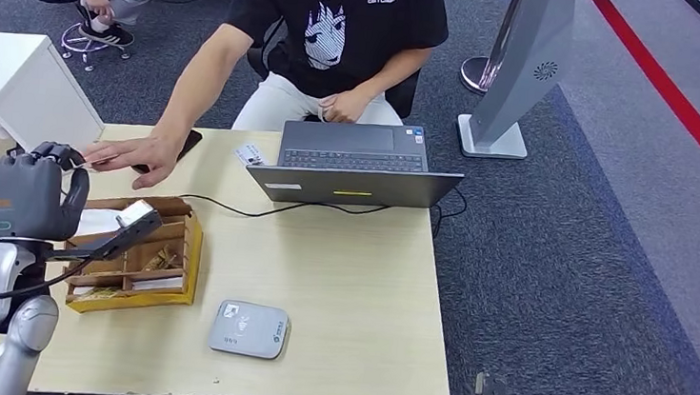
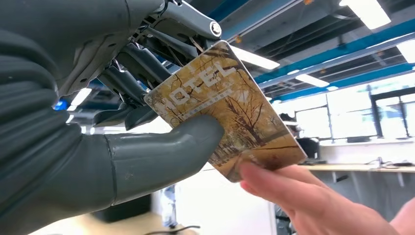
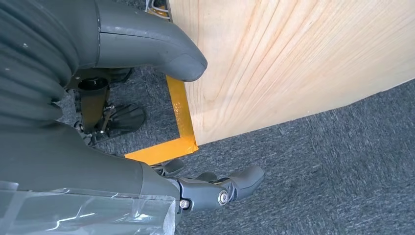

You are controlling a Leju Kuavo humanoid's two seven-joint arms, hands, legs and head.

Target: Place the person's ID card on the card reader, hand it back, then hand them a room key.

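Wooden surface, grey carpet: one laptop, one card reader. Left hand pinching room key; right hand empty, fingers apart.

Bright even indoor light; ceiling lamps glare; soft shadows.

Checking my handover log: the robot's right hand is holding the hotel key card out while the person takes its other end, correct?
Not quite: it is the left hand holding the key card, as the left wrist view shows. The person's hand does grip its other end. The right hand hangs beside the table.
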